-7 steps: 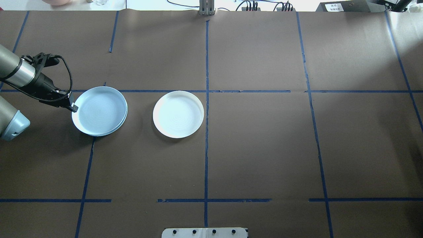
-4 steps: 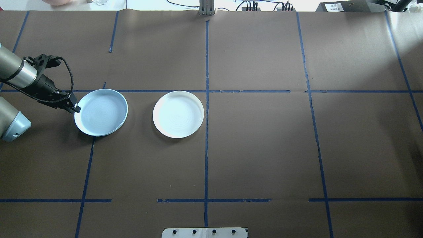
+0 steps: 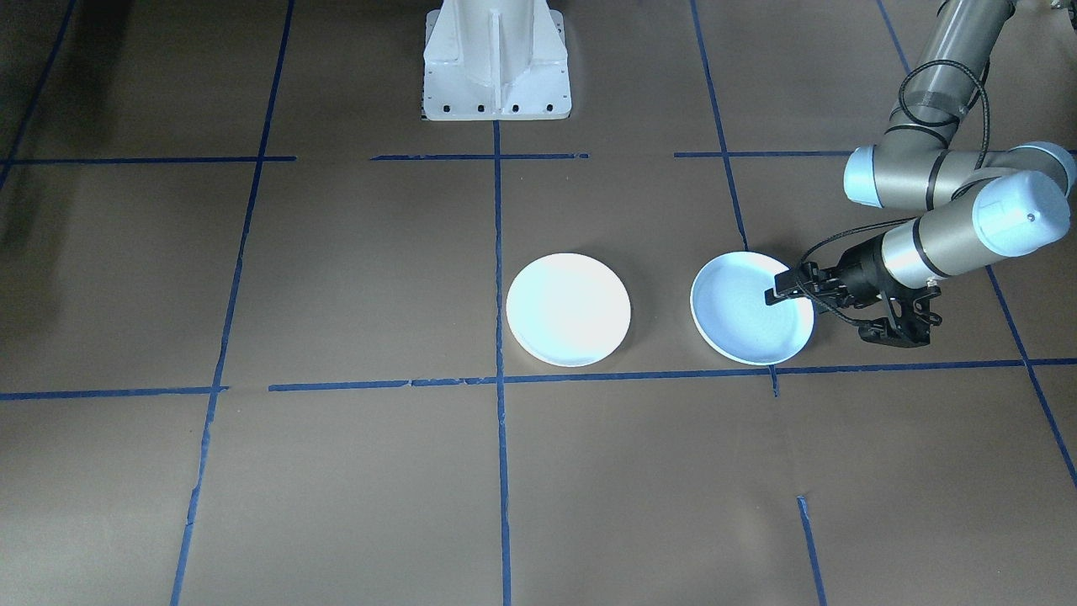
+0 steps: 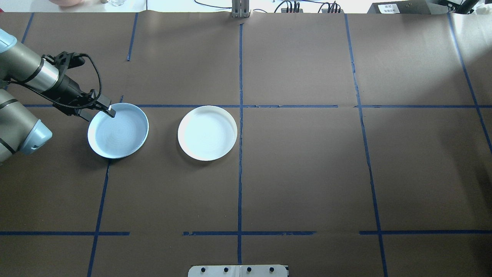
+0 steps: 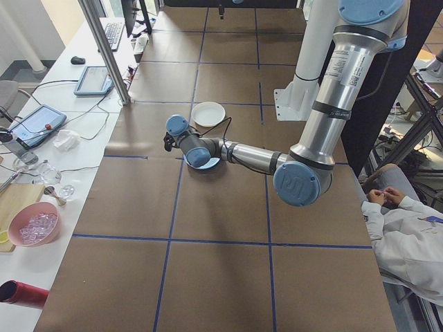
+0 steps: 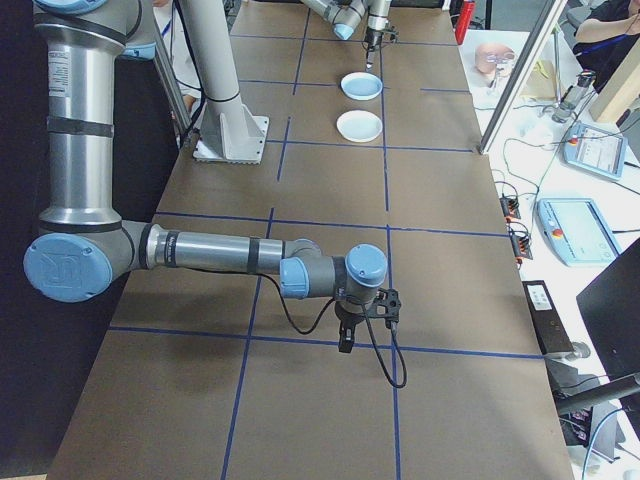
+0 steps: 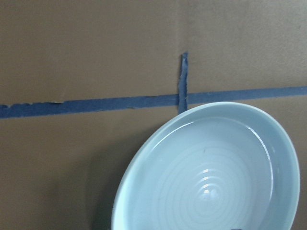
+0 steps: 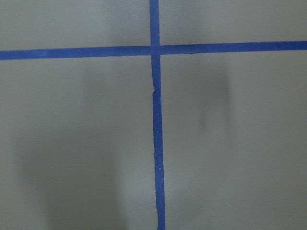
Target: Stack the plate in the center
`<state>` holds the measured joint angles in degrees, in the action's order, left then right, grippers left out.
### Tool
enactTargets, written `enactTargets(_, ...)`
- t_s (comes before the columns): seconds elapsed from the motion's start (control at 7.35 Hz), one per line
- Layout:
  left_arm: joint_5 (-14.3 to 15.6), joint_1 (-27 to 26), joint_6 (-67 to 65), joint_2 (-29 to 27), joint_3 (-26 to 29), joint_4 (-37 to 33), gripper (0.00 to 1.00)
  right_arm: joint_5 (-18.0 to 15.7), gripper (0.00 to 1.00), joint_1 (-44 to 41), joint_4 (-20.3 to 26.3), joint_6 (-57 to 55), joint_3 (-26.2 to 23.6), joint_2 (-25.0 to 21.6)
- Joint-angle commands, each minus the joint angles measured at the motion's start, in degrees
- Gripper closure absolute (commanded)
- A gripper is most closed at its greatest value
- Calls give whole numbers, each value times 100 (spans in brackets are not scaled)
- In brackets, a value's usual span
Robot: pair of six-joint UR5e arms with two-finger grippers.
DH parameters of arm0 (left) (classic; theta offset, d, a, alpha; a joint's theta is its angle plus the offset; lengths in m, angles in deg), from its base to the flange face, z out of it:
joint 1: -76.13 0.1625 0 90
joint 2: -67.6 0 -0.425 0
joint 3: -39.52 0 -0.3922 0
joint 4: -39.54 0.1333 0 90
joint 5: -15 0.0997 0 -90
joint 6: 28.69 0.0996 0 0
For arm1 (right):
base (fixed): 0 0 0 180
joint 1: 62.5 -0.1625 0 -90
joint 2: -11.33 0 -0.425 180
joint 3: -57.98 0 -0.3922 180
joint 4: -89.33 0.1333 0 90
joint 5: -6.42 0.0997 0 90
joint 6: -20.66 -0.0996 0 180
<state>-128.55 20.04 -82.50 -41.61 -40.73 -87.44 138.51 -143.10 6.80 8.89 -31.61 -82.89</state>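
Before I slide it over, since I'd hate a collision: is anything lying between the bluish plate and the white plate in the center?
Nothing visible does. Between the bluish plate at the left gripper and the white center plate there is only bare brown table covering.

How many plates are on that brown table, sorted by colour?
Pale blue plate: 1, with the left gripper at its rim
White plate: 1, near the table's middle
Total: 2 plates
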Motion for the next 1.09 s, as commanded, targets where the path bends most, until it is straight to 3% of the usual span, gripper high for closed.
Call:
enactTargets(0.0,422,429,-907,-581,-34,15,1,0,0,1,0,0,-5,0)
enactTargets(0.41,1161,1220,-1543,-1022,-34,24,2,0,0,1,0,0,3,0)
enactTargets(0.68,1198,1398,-1694,-1076,-17,24,12,0,0,1,0,0,-5,0)
enactTargets(0.95,1198,1442,-1694,-1102,36,32,15,0,0,1,0,0,-5,0)
